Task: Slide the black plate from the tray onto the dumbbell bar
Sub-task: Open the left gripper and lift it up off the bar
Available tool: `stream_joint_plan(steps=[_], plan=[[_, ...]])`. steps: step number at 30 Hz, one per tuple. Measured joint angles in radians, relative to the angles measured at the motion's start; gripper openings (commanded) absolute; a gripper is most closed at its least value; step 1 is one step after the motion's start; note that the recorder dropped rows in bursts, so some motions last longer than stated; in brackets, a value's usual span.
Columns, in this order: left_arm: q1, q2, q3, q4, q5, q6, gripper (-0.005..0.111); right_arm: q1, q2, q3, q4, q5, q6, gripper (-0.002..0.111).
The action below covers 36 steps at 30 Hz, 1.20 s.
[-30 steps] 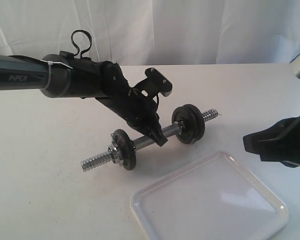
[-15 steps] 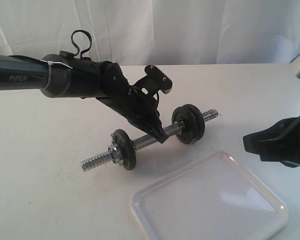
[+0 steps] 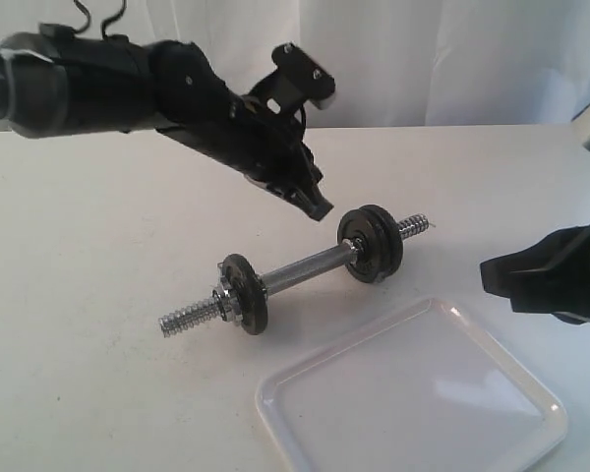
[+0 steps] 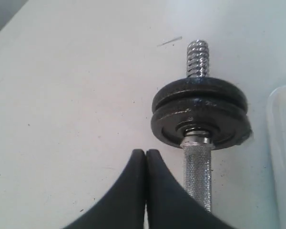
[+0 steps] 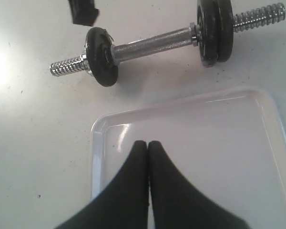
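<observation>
**Fingers** (image 4: 128,191), left gripper (image 4: 146,151): pressed together, holding nothing.
**Fingers** (image 5: 128,191), right gripper (image 5: 148,143): likewise closed and empty, poised above the tray (image 3: 346,352).

**Change:** half a second ago the left gripper's tips were down at the middle of the dumbbell bar (image 3: 305,267). Now they hang clear of it, raised straight up. Bar, plates and tray have not moved.

**Pair of black plates** (image 3: 372,244): touching each other, on the bar's right end.
**Single black plate** (image 3: 244,293): on the bar's left end, centre frame.

**Cut off:**
- right gripper, by the right edge
- left arm, by the left edge
- tray, by the bottom edge

**Surface:** white table (image 3: 98,295).
**Behind:** white curtain (image 3: 423,59).
</observation>
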Motion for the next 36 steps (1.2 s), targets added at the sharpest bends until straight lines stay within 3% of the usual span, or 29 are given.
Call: stream_joint_plan(steps=[5,9,21,26,30,36], plan=[[0.000,-0.134,0.053,0.000,0.033,-0.011,0.000,0.000,-0.006,0.000,0.000,-0.005,-0.049,0.000],[0.000,-0.268,0.166,0.000,0.015,-0.074,0.000,0.000,-0.053,0.000,-0.002,-0.003,-0.062,0.000],[-0.007,-0.806,0.775,0.000,-0.268,-0.282,0.000,0.000,-0.391,0.000,-0.071,0.053,-0.018,0.000],[-0.007,-1.018,0.958,0.000,-0.336,-0.341,0.000,0.000,-0.478,0.000,-0.152,0.077,0.075,0.000],[-0.007,-1.172,1.061,-0.002,-0.347,-0.371,0.000,0.000,-0.514,0.000,-0.217,0.116,0.123,0.000],[-0.007,-1.271,1.107,-0.002,-0.335,-0.388,0.000,0.000,-0.520,0.000,-0.228,0.141,0.136,0.000]])
